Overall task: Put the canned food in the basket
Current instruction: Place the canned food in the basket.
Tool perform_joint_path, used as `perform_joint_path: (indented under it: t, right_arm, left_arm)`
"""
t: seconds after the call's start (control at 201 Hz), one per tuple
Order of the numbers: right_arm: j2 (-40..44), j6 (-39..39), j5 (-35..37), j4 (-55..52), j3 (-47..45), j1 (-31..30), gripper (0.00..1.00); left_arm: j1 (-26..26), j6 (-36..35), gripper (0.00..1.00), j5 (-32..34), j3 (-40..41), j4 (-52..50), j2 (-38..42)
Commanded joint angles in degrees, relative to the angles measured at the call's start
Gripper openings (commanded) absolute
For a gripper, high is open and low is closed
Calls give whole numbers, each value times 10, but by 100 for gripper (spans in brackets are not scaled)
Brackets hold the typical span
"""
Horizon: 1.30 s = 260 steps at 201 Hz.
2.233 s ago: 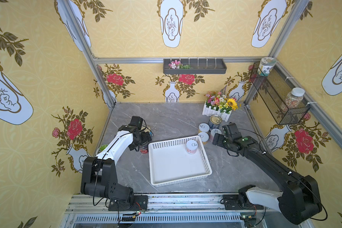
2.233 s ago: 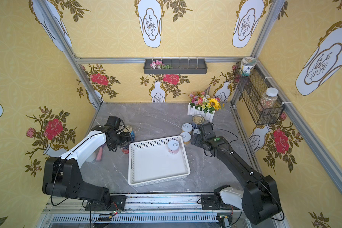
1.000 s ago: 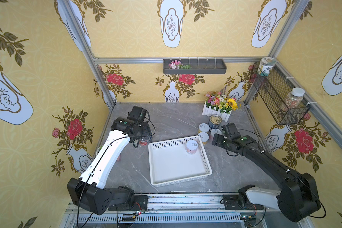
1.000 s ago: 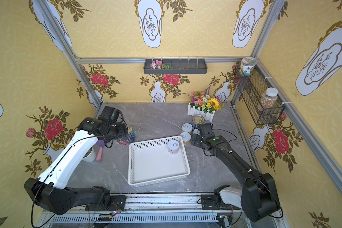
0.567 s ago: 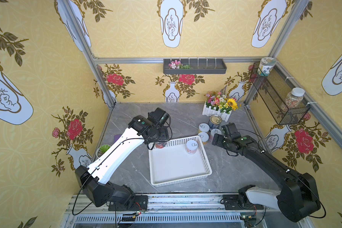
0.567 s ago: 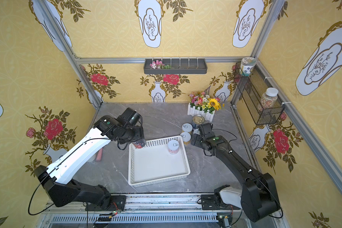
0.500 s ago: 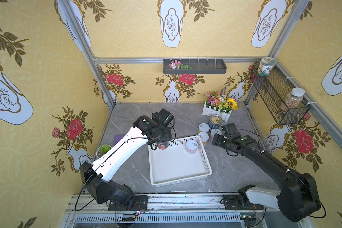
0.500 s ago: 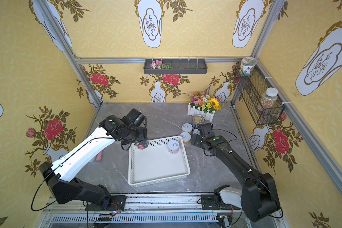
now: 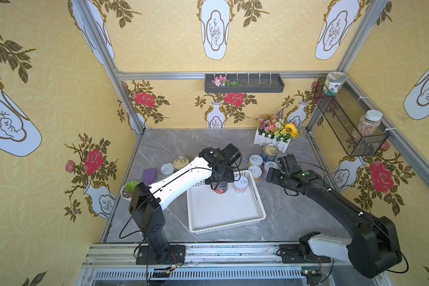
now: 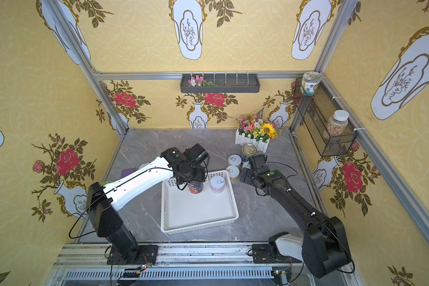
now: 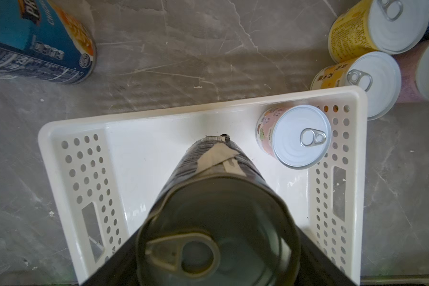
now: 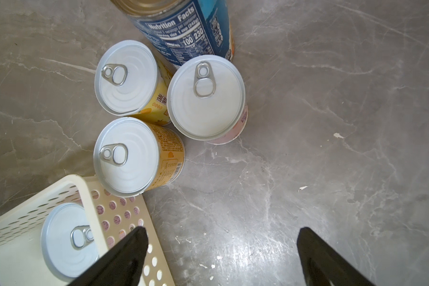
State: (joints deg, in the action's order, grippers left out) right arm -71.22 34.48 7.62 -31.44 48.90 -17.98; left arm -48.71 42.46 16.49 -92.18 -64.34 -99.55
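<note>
Left gripper: your left gripper [image 9: 219, 182] is clamped on the red can [image 9: 220, 190] — black fingers [image 11: 320, 267] press its sides just under the metal top.
Red can: upright, pull tab up, inside the basket [image 9: 227, 224] outline at its far half. You can't tell here whether its base touches the floor.
Basket: white with perforated walls, sitting on the grey table [image 9: 164, 141] between your two arms.
Pink can: short pink can [image 9: 240, 184] stands in the basket's far right corner, just beside the red can and apart from it in the left wrist view.
Right gripper: your right gripper [image 12: 221, 247] hangs spread wide with nothing between the fingers, over bare table just outside that same corner.
Right cluster: yellow can [image 12: 126, 156] sits right at the basket's outer corner. The second yellow can [image 12: 126, 76], pale pink can [image 12: 206, 96] and tall blue can [image 12: 183, 27] are packed behind it, by the flower box [image 9: 275, 133].
Left cluster: another blue can [image 9: 180, 162] and a white-lidded can [image 9: 167, 169] stand together just off the basket's far left corner.
Tally: two cans within the basket's outline — six outside.
</note>
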Motion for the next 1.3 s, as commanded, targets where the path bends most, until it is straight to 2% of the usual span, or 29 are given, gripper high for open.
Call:
perform_joint_path:
  t: [0.0, 0.528, 1.291]
  right_arm:
    - [-1, 2, 4, 8, 1, 0, 97]
    - [-8, 2, 1, 11, 1, 0, 97]
    - [-17, 2, -3, 12, 2, 0, 97]
  left_arm:
    - [-1, -2, 66, 5, 2, 29, -15]
    - [-3, -6, 66, -11, 13, 86, -69]
    - [-3, -33, 68, 41, -31, 76, -135]
